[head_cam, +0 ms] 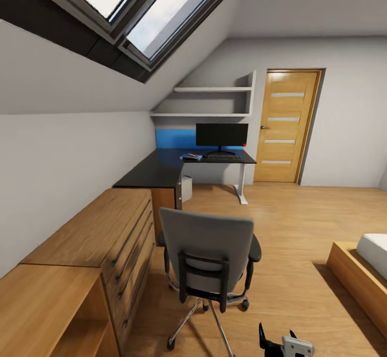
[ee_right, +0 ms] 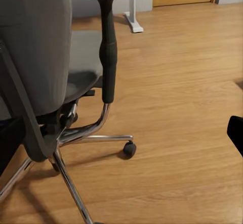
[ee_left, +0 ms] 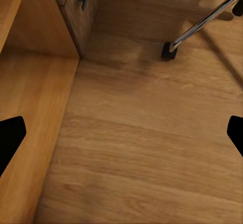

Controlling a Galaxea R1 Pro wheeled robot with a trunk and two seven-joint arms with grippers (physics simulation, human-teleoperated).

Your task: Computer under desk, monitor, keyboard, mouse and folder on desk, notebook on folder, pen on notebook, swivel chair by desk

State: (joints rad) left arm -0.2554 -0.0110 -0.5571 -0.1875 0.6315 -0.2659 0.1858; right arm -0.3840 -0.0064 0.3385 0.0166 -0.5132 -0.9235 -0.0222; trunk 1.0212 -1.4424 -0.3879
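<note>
Left gripper (ee_left: 121, 133): fingers spread wide — released, grasping nothing — with bare wooden floor (ee_left: 152, 148) between the tips; a chair caster sits well ahead of them and the wooden drawer unit (ee_left: 30, 32) lies ahead to one side. Right gripper (head_cam: 285, 344): two dark fingertips show, one at each side edge of the frame; they are spread wide. The swivel chair (head_cam: 209, 249) stands just ahead of the right fingers, back toward the robot, well short of the desk (head_cam: 161, 169). On the desk: monitor (head_cam: 221, 135), keyboard (head_cam: 223, 158) before it, folder (head_cam: 190, 157) beside that. The computer (head_cam: 186, 187) sits under the desk.
</note>
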